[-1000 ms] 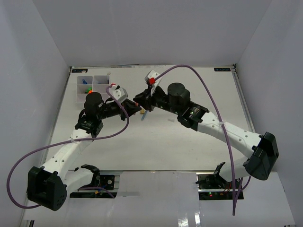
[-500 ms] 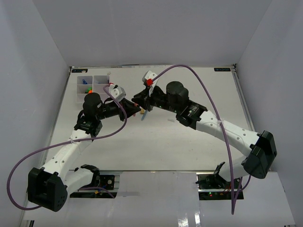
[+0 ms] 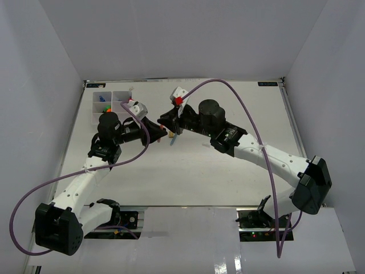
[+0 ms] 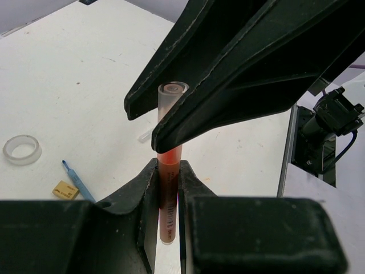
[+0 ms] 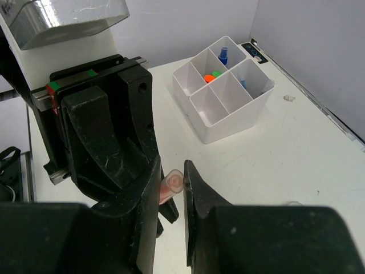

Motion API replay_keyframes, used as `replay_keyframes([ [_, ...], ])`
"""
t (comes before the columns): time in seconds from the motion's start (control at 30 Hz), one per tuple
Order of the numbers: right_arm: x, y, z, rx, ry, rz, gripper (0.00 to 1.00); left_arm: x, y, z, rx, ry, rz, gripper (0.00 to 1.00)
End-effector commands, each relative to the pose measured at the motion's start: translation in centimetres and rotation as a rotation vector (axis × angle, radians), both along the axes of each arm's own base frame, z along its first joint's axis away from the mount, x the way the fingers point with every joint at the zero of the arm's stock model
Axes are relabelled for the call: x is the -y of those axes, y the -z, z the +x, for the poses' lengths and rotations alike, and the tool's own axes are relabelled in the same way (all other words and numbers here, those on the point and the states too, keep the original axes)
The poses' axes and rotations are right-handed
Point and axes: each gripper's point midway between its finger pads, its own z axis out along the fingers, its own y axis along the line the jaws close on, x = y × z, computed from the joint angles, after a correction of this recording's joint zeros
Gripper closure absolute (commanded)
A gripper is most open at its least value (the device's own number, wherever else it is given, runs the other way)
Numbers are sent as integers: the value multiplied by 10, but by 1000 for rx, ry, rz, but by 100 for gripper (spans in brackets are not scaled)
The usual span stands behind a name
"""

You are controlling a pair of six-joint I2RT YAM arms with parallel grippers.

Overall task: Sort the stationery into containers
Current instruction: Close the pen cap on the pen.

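An orange-tinted tube [image 4: 169,200], probably a highlighter, is hanging above the table [image 4: 68,85], with the left gripper [image 4: 169,166] and right gripper [image 5: 172,168] both pinching it. A tape ring [image 4: 21,149], a blue pen [image 4: 77,178] and a brass clip [image 4: 64,189] are lying near one another on the table. The white organiser tray [image 5: 228,123] is holding orange and green caps [image 5: 212,75] in one compartment and blue items [image 5: 223,54] in two others.

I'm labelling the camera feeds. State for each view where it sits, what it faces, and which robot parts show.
Top external: above and behind the bases, looking down on the table; left arm and right arm show whole.
Left wrist: on the left arm, left gripper at bottom, facing the right gripper.
Right wrist: on the right arm, own fingers at bottom, facing the left gripper and organiser tray.
Shared: both wrist views show both grippers clamping the highlighter.
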Motion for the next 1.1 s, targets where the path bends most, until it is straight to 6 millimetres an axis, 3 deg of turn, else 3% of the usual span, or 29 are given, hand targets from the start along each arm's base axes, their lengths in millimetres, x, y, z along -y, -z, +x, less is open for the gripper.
replay_keyframes([
  [0.0, 102, 236, -74, -512, -49, -774, 92, -27, -160, -9, 536, -110, -213, 100],
  [0.4, 110, 261, -92, -598, -108, -839, 92, -30, -199, -6, 654, -135, -234, 100],
  [0.53, 109, 261, -100, -620, -153, -832, 92, -33, -199, -3, 680, -161, -235, 100],
  [0.87, 113, 270, -110, -666, -190, -862, 92, -38, -228, -4, 787, -199, -278, 100],
  [0.93, 112, 269, -109, -658, -183, -854, 92, -37, -226, -4, 782, -186, -270, 100],
  [1.07, 97, 249, -96, -606, -160, -779, 92, -30, -201, -4, 730, -134, -224, 100],
])
